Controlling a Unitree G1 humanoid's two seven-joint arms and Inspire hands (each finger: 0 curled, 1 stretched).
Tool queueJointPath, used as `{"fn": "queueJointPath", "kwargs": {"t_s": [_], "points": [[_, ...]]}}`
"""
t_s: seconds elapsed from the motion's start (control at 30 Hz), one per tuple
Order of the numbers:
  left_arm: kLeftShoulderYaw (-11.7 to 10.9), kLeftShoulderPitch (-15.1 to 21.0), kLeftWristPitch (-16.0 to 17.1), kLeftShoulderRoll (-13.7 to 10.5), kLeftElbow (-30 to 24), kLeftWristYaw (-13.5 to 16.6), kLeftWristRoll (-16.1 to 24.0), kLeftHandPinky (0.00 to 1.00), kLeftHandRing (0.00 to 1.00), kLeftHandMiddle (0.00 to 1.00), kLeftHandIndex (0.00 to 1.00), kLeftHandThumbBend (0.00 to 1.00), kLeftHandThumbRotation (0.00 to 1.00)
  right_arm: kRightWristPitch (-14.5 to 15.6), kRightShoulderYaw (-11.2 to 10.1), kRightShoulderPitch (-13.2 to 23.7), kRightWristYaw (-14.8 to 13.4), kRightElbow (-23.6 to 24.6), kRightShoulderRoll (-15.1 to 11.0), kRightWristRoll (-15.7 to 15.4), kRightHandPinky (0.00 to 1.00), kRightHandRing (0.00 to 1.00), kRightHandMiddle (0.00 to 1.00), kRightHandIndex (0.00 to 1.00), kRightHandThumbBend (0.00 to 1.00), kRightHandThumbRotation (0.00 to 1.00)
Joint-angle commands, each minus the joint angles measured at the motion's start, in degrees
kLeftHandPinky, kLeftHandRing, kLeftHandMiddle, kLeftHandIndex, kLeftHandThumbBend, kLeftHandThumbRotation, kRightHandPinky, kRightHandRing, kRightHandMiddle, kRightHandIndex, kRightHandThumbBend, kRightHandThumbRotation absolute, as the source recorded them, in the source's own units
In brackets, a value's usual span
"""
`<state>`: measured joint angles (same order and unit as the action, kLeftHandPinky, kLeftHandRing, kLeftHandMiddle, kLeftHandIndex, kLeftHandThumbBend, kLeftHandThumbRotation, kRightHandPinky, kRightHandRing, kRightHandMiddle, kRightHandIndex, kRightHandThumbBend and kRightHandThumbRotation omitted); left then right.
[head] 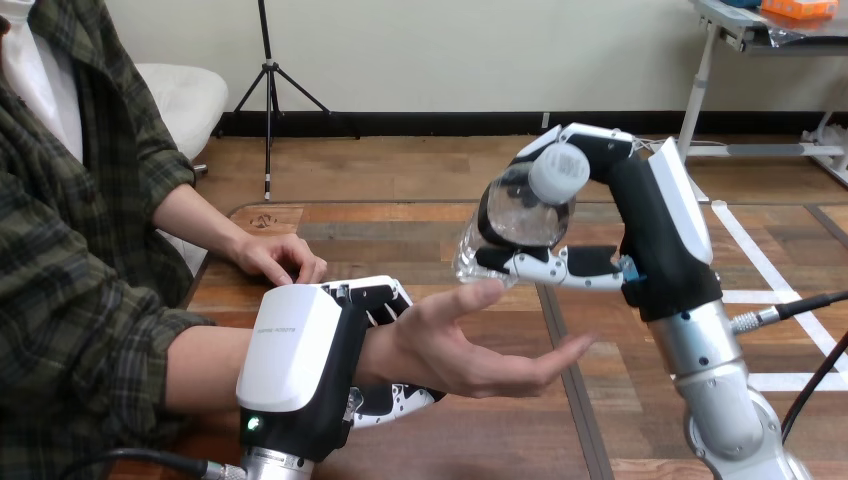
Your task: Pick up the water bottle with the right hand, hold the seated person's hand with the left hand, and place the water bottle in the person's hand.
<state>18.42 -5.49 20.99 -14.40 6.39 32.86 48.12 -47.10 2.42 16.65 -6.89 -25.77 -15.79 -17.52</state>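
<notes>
A clear water bottle (520,210) with a white cap is tilted toward me, held above the table by my right hand (590,200), whose fingers and thumb curl round it. Its lower end sits just above the thumb of the person's open hand (470,345), which is held on edge at the view's middle. My left hand (305,365) is wrapped round that hand's wrist (375,350), fingers over the top and thumb underneath.
The person's other hand (280,258) rests with curled fingers on the wooden table (400,225) at the left, behind my left hand. The person's torso and sleeves fill the left edge. The table's right half lies bare beneath my right arm.
</notes>
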Motion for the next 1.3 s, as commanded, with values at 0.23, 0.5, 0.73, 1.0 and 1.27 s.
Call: {"fn": "queueJointPath", "kwargs": {"t_s": [0.23,0.5,0.73,1.0,1.27], "points": [[1.25,3.12,1.96,1.1,-2.44,0.06,-0.27,0.23,0.28,0.32,0.33,0.93,0.0,-0.77,-0.76,-0.77,2.35,5.54,0.2,4.11,0.38,0.42,0.44,0.42,0.71,0.0],[1.04,2.98,1.56,1.09,-2.73,-0.14,-0.29,0.23,0.28,0.33,0.34,0.92,0.0,-0.19,-1.11,-2.56,3.64,7.68,0.03,4.87,0.36,0.41,0.44,0.42,0.72,0.0],[0.89,2.89,1.4,1.04,-2.84,-0.34,-0.31,0.23,0.29,0.33,0.34,0.92,0.0,0.3,-1.54,-3.85,4.13,9.28,-0.17,4.83,0.36,0.41,0.44,0.41,0.72,0.0],[0.76,2.83,1.41,0.9,-2.85,-0.68,-0.46,0.23,0.29,0.33,0.34,0.92,0.0,0.82,-1.88,-5.25,4.96,10.98,-0.38,5.81,0.35,0.4,0.44,0.41,0.71,0.0],[0.66,2.87,1.47,0.89,-2.84,-0.42,0.0,0.23,0.29,0.33,0.34,0.92,0.0,1.73,-2.42,-6.64,5.71,13.09,-0.81,6.33,0.35,0.4,0.44,0.42,0.71,0.0]]}}
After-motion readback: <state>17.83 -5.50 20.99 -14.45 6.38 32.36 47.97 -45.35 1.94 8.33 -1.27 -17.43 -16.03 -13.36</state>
